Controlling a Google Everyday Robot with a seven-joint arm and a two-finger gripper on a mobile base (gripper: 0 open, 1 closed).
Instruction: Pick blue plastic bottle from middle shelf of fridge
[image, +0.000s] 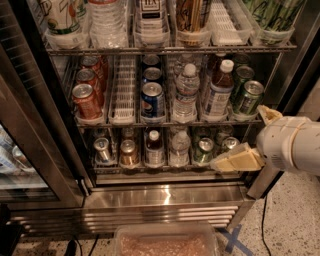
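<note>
The blue plastic bottle (218, 92) stands upright on the middle shelf (165, 123) of the fridge (160, 199), in the lane second from the right. It holds brown drink and has a white cap and a blue-and-white label. My gripper (238, 138) is outside the fridge at the right, lower than the bottle and to its right, in front of the bottom rack's right end. Its cream fingers (235, 161) are spread apart with nothing between them. It touches no bottle or can.
On the middle shelf stand a clear water bottle (186, 92), Pepsi cans (152, 99), red cans (86, 100) and green cans (248, 96) beside the task bottle. Small cans and a dark bottle (154, 145) fill the rack below. The open glass door (30, 130) is at left; a translucent bin (165, 242) lies below.
</note>
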